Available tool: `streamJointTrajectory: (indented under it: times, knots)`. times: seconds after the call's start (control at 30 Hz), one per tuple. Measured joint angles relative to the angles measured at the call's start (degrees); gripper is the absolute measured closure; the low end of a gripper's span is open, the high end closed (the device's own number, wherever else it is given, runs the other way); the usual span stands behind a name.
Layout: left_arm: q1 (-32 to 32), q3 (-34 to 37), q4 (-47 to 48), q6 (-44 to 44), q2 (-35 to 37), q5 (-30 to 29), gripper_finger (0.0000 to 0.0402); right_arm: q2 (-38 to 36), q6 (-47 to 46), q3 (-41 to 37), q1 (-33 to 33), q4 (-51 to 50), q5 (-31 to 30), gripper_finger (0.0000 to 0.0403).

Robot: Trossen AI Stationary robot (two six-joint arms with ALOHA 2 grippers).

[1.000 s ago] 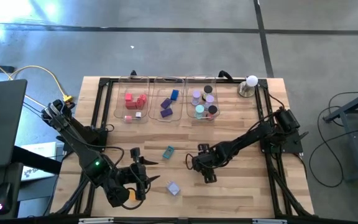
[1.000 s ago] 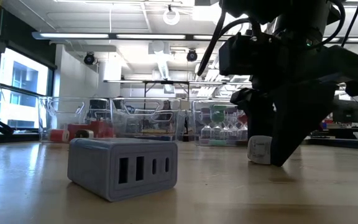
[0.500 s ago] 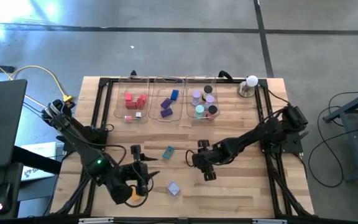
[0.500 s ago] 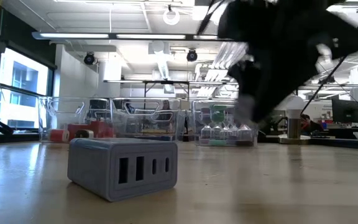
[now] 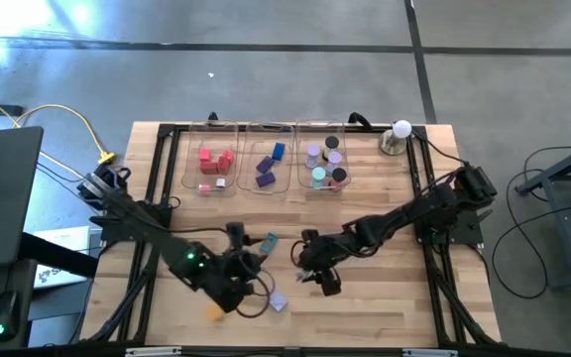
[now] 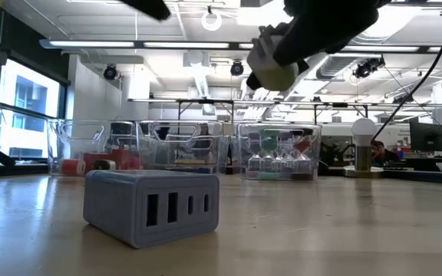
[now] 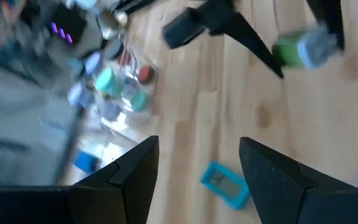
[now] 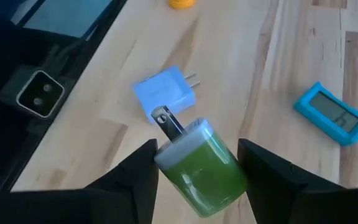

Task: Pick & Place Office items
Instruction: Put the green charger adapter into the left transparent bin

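My right gripper (image 5: 313, 276) is shut on a green charger plug (image 8: 202, 167) with a pale cap and metal prongs. It hangs over the table's middle, and the low view shows the plug (image 6: 273, 70) high in the air. My left gripper (image 5: 250, 262) is open just left of it, its fingers high above a teal flat device (image 7: 225, 184) that lies on the wood (image 5: 268, 241). A lavender charger block (image 5: 277, 300) lies flat near the near edge. It is large in the low view (image 6: 152, 207). Red, purple and disc pieces sit in the trays. My right gripper pinches the plug's green body (image 8: 229, 182) between its two fingers (image 8: 263, 180). The pale cap and prongs (image 8: 168, 121) point away from the gripper. The plug is lifted clear of the table, tilted.
Three clear trays (image 5: 268, 149) stand in a row along the far edge. A white ball on a metal base (image 5: 399, 133) is at the far right corner. A small orange thing (image 5: 213, 309) lies near the near edge. Black frame rails (image 5: 432, 258) run along the table's sides.
My right gripper has risen from the table with the green plug, lifting it clear, and shifted slightly toward the table's left. My left gripper has swung from the near edge toward the right and far side, high above the teal device. The orange thing now lies uncovered.
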State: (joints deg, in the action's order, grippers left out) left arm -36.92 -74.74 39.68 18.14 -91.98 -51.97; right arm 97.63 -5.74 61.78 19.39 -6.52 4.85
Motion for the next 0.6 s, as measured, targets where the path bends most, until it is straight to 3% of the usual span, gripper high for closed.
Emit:
streamJointTrajectory:
  times: [0.23,0.37,0.6]
  knots:
    - [-1.18,0.01,-12.57,-26.52,-5.30,-1.30,0.0188,0.04,-0.02,-0.02,-1.60,1.23,0.07,0.0221]
    - [-3.06,-0.02,-18.61,-41.01,-8.26,-6.06,0.0188,0.04,-0.10,-0.02,-2.68,1.68,0.77,0.0220]
    - [-3.95,0.02,-23.98,-53.55,-12.04,-8.91,0.0188,0.04,-0.05,0.00,-3.83,2.71,2.15,0.0220]
